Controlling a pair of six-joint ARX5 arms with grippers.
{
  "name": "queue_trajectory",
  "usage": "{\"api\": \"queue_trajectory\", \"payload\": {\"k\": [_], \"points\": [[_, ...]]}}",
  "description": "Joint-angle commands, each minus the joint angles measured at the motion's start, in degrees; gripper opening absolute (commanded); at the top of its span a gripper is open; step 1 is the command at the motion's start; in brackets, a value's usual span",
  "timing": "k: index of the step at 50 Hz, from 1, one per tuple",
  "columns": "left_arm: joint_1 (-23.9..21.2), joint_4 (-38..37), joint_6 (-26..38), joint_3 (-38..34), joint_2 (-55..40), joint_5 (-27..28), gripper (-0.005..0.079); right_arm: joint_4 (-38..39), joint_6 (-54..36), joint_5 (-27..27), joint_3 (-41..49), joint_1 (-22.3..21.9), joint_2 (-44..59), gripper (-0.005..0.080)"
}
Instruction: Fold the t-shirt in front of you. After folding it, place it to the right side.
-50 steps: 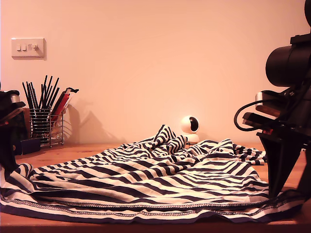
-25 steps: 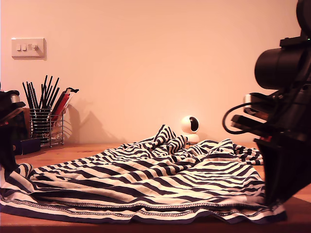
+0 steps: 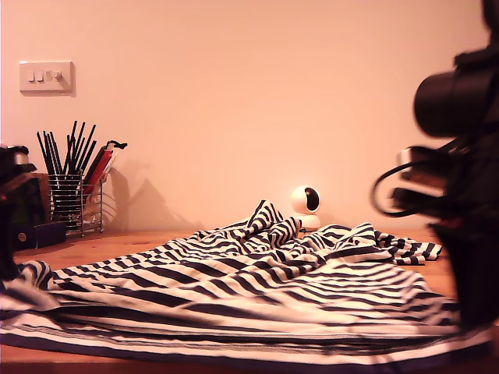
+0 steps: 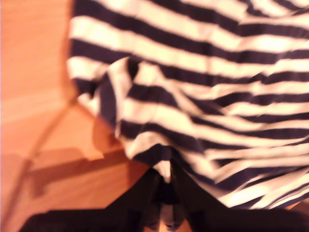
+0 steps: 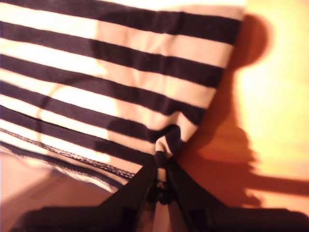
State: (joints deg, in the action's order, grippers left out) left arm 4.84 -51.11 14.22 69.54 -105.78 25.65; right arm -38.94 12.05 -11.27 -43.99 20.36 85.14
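Clearly soft and limp, the navy-and-white striped fabric t-shirt lies spread on the wooden table. My first gripper and second gripper each pinch a bunched hem corner; corners seem the best holds, since slack cloth sags.

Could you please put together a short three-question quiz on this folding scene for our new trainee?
1. True or false: my first gripper and my second gripper are each shut on the striped t-shirt.
2. What stands behind the shirt against the wall in the exterior view? A) a small white camera B) a kettle C) a lamp
3. Fill in: the wire holder at the exterior view's left holds dark ____.

Key: 1 true. 2 A, the small white camera. 3 pencils.
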Motion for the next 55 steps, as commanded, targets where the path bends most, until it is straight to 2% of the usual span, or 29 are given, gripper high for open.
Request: {"api": "queue_trajectory", "payload": {"k": [1, 19, 33, 47, 55], "points": [[-0.09, -1.14, 0.11, 0.2, 4.39, -1.03, -0.0019, -0.39, -0.26, 0.48, 0.85, 0.26, -3.19, -0.0012], [-0.22, -10.32, -0.79, 0.17, 16.0, -2.6, -0.0019, -8.22, -0.33, 0.55, 0.81, 0.26, -15.39, -0.0012], [-2.69, -17.92, -1.68, 0.17, 29.0, -2.32, -0.0019, -16.81, -0.2, 1.36, 0.48, 0.26, -27.98, -0.0012], [-5.95, -26.47, -2.47, 0.17, 39.36, -1.92, -0.0019, -27.08, -0.07, 1.4, -4.98, 0.26, -37.73, -0.0012], [-7.02, -26.73, -4.46, 0.17, 44.94, -2.14, -0.0019, -34.88, -0.39, 3.58, -9.46, 0.26, -40.96, -0.0012]]}}
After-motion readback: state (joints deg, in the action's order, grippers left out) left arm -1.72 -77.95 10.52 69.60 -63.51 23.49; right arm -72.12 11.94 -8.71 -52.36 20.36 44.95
